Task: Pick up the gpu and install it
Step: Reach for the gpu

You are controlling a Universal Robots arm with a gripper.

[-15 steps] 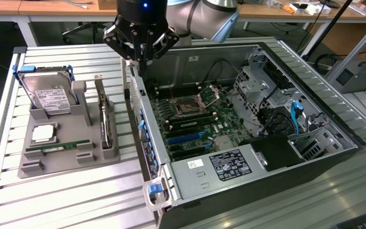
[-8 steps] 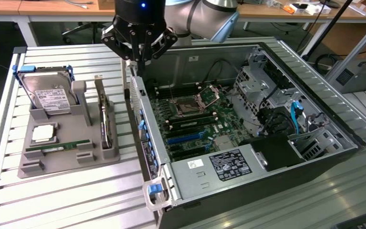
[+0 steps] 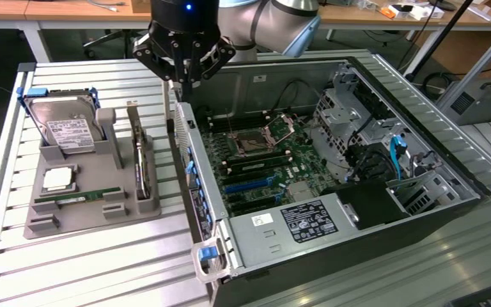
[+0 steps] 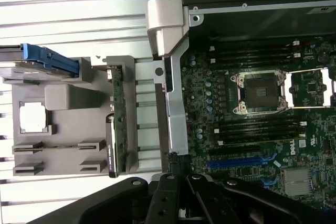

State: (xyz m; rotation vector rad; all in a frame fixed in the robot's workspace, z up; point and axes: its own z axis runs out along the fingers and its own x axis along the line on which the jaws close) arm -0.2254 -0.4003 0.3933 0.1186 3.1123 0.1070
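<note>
- Starting at the exterior view's left, a hard drive (image 3: pixel 68 128) stands in a grey holder (image 3: pixel 92 214) on the worktop (image 3: pixel 75 268). Its white label carries print too small to read.
- Next comes the gpu (image 3: pixel 140 160), standing on its edge in a slot of the same holder, untouched and near the side wall of the computer case (image 3: pixel 450 160).
- Above that side wall of the case hangs the gripper (image 3: pixel 182 77), its fingers pressed together and holding nothing.
- I judge that the step in hand is the approach for the pick; nothing is installed yet.
- The next move, I think, calls for the fingers to come apart and line up over the upper edge of the card, to pinch it across its thin side.
- Further right the case lies open. On the motherboard (image 4: pixel 252 129), white letters seem to read DELL. The label (image 3: pixel 314 219) on the power box is not readable.
</note>
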